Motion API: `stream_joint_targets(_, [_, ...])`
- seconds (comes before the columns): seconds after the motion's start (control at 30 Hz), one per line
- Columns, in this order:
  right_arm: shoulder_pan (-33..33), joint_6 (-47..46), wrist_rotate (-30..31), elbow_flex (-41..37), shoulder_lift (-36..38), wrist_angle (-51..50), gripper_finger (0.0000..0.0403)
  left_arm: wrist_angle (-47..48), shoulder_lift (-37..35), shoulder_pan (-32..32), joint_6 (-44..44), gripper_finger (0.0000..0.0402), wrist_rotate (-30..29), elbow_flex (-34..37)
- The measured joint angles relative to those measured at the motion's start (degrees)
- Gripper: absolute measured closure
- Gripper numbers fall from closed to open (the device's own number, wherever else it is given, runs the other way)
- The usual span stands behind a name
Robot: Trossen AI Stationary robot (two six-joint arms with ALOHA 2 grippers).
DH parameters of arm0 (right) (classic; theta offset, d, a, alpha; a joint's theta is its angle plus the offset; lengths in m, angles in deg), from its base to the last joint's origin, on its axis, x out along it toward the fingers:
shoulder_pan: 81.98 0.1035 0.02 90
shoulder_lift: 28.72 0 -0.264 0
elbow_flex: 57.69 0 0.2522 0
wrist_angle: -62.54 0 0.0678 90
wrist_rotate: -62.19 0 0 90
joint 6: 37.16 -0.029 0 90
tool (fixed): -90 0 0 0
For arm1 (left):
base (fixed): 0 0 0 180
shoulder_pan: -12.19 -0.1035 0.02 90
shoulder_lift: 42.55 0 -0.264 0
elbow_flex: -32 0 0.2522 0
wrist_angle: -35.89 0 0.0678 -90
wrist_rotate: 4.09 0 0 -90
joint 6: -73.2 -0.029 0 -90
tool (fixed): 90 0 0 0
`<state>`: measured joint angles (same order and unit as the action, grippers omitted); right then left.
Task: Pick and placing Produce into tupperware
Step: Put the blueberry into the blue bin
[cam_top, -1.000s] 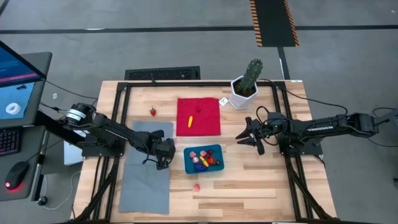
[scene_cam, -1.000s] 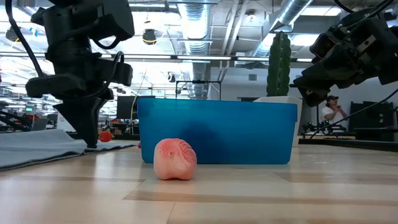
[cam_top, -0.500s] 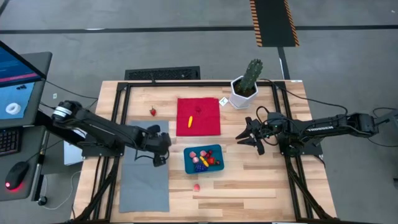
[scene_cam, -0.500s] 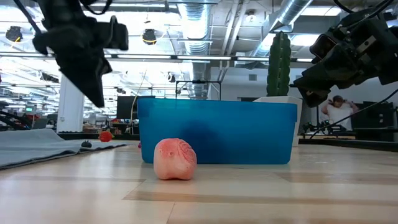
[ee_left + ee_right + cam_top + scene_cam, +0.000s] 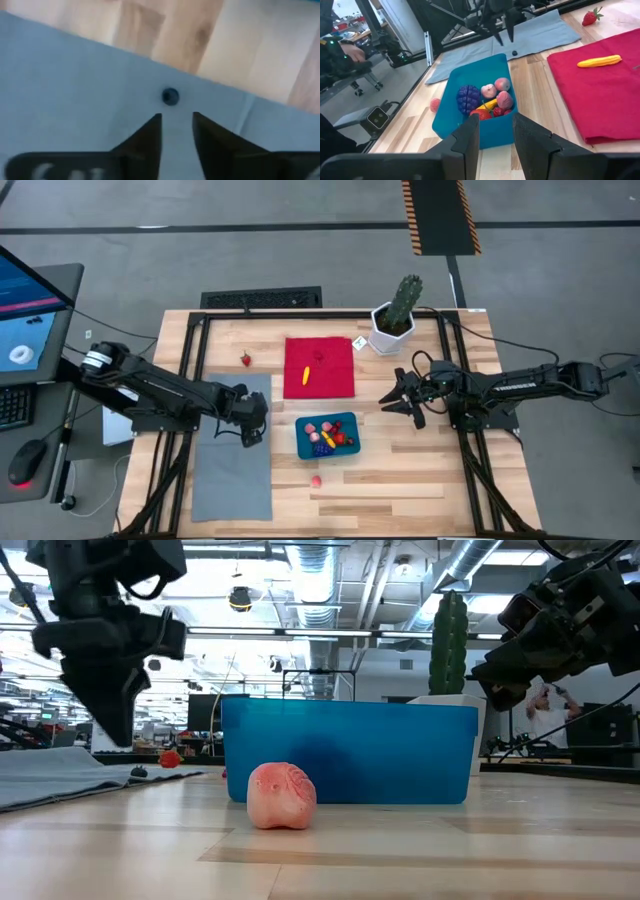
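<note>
1. Over the grey mat (image 5: 232, 448) near its edge toward the container, the left tool (image 5: 250, 423) hangs raised; the low view shows its fingertips from the side, and the left wrist view shows them, slightly parted with nothing between them.
2. A tiny dark blue bead-like berry (image 5: 170, 96) lies on the mat just ahead of those fingers (image 5: 150, 137), apart from them; in the low view it is only a dark speck (image 5: 138, 771).
3. The right tool (image 5: 398, 401) waits above bare wood on the other side of the teal container (image 5: 301, 442), well apart from it. Its fingers stand partly open and hold nothing.
4. The container is shallow, rectangular, smooth plastic with rounded corners. It holds a knobbly blue-purple cluster (image 5: 468, 98), pink rounded pieces (image 5: 496, 89), a yellow piece (image 5: 488, 104) and red pieces (image 5: 486, 113). From the low view its wall (image 5: 350, 752) hides all of these.
5. A wrinkled pink piece (image 5: 281, 795) lies on the wooden counter (image 5: 400, 480) just in front of the container, outside it.
6. A yellow banana-like piece (image 5: 306, 375) lies on the red cloth (image 5: 335, 375), beside a small red piece too small to make out. A strawberry (image 5: 246, 359) sits on bare wood between cloth and mat.
7. A green cactus in a white pot (image 5: 395, 320) stands at the far side of the counter.
</note>
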<state>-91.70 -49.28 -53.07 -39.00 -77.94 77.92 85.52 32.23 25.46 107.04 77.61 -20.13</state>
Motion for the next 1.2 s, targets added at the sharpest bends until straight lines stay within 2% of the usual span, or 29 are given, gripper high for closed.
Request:
stream_joint_targets(0.07, [0.0, 0.0, 0.0, 0.0, 0.0, 0.0, 0.0264, -0.5, 0.2, -0.5, -0.7, 0.0272, 2.7, 0.3])
stream_joint_targets(0.2, [0.0, 0.0, 0.0, 0.0, 0.0, 0.0, 0.0263, -0.9, 1.1, -1.5, -2.0, 0.0225, 2.9, 0.3])
stream_joint_targets(0.3, [0.0, 0.0, 0.0, 0.0, 0.0, 0.0, 0.0261, -3.6, 2.7, -2.1, -3.9, 0.0212, 3.5, 0.3])
stream_joint_targets(0.4, [0.0, 0.0, 0.0, 0.0, 0.0, 0.0, 0.0262, -6.7, 4.8, -3.3, -6.2, 0.0211, 6.7, 0.3])
stream_joint_targets(0.6, [0.0, 0.0, 0.0, 0.0, 0.0, -0.2, 0.0264, -5.9, 8.1, -5.4, -8.2, 0.0238, 7.1, 0.3])
stream_joint_targets(0.93, [0.0, 0.0, 0.0, 0.0, 0.0, -0.4, 0.0262, -5.8, 8.6, -5.9, -10.8, 0.0287, 6.4, 0.3])
stream_joint_targets(1.2, [0.0, 0.0, 0.0, 0.0, 0.0, -0.4, 0.0262, -5.2, 8.6, -5.9, -11.7, 0.037, 6.9, 0.3])
